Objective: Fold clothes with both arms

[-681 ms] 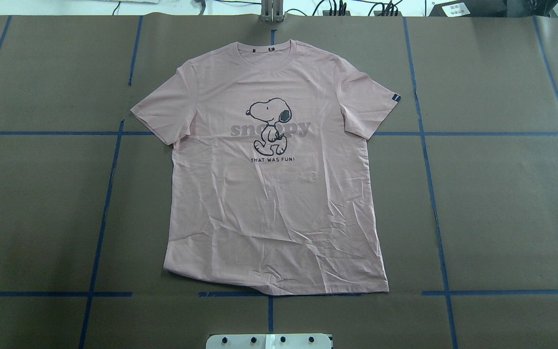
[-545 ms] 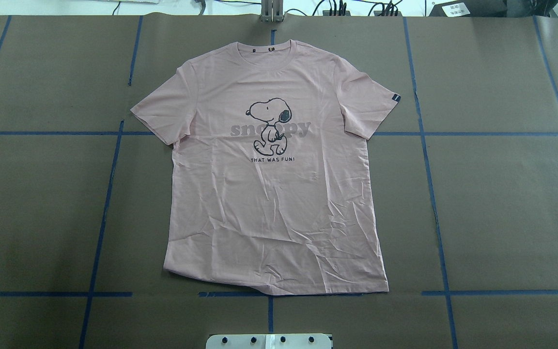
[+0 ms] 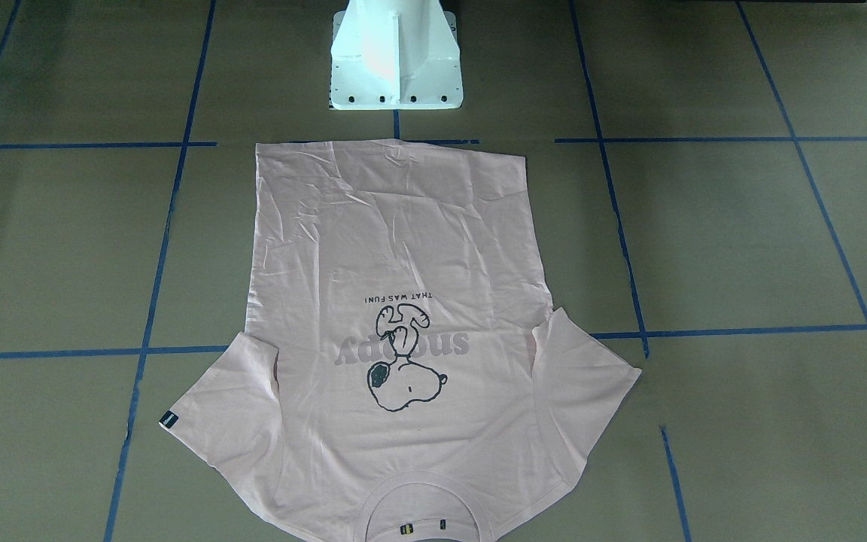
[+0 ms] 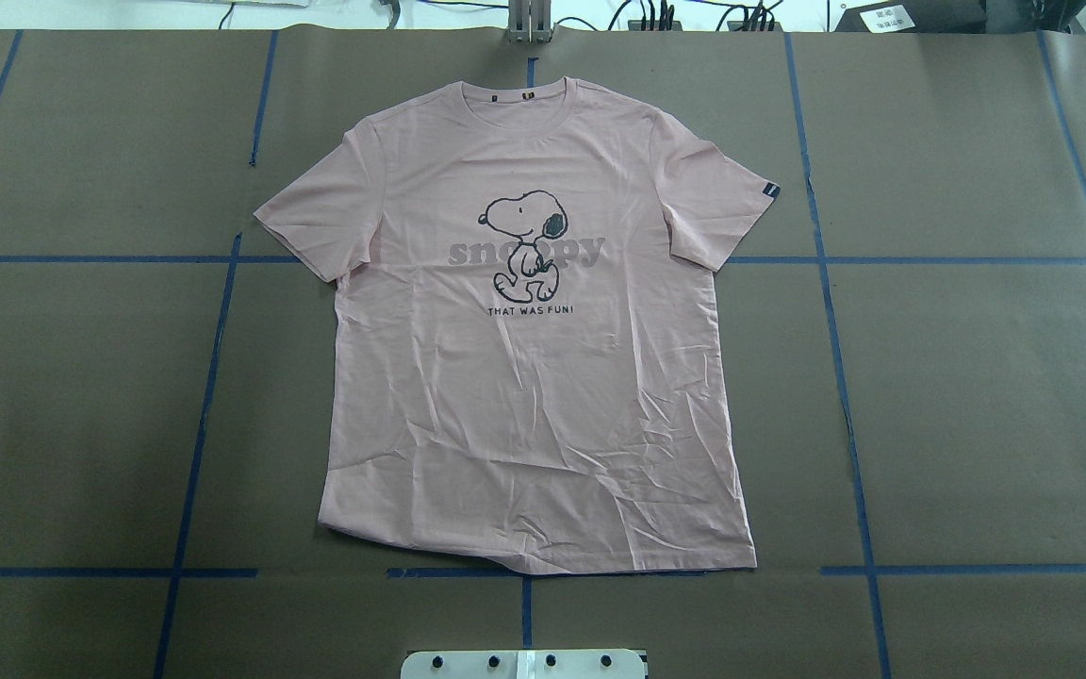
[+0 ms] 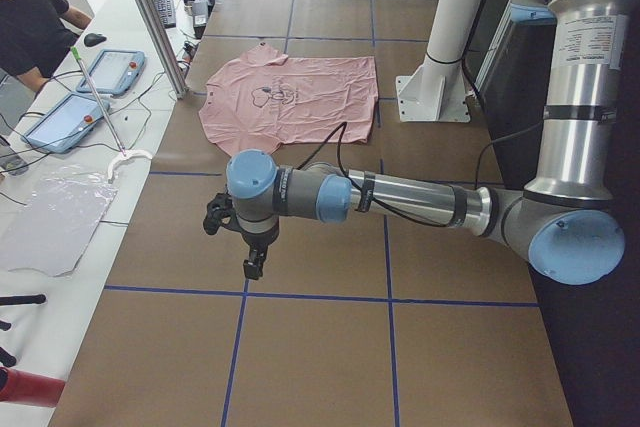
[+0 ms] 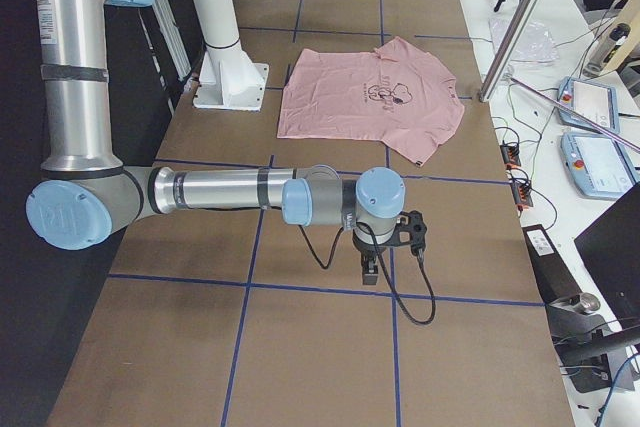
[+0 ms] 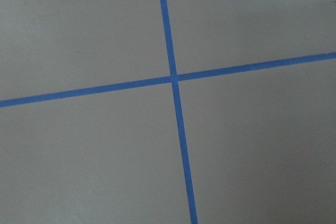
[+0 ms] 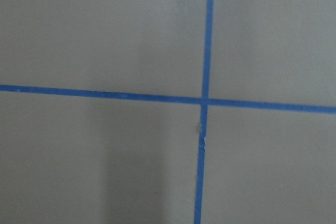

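Note:
The pale pink T-shirt lies flat and face up on the brown table, collar at the far side, hem toward the robot base, both sleeves spread. Its dog print and grey lettering show. It also shows in the front-facing view, the left view and the right view. My left gripper hangs over bare table far from the shirt, seen only in the left view. My right gripper hangs likewise, seen only in the right view. I cannot tell whether either is open or shut.
Blue tape lines grid the brown table cover. The white pedestal base stands just behind the shirt's hem. An operator and tablets are at the far side table. Both wrist views show only tape crossings.

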`<state>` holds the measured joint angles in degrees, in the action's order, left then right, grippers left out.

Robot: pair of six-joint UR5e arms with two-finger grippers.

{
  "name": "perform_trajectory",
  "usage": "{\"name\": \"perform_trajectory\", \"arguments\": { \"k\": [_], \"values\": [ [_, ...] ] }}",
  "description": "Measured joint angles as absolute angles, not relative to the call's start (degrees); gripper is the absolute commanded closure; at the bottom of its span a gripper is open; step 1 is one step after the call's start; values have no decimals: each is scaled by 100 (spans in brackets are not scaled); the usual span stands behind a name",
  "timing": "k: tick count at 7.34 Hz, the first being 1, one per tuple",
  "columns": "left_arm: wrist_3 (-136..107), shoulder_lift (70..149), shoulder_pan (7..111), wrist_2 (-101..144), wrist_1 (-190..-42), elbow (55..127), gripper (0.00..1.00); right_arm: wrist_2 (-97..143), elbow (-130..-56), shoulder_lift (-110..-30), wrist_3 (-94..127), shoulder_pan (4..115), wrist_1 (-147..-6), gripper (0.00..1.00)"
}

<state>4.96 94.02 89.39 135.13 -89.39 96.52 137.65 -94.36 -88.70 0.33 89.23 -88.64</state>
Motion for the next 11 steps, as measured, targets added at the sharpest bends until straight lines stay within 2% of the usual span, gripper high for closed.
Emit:
{"name": "perform_trajectory", "arguments": {
  "k": [3,8,11],
  "values": [
    [339,9920,8694,13746,-9983,9463,0,13725,-9090,-8142,165,8271,-7868,0],
    [-1183,10750,7753,13646,-11360,8826,0,13327,-7802,-6132,2415,6824,-7410,0],
    [-3047,10993,7035,12802,-12187,8694,0,12134,-7124,-5736,4170,5892,-6092,0]
  ]
}}
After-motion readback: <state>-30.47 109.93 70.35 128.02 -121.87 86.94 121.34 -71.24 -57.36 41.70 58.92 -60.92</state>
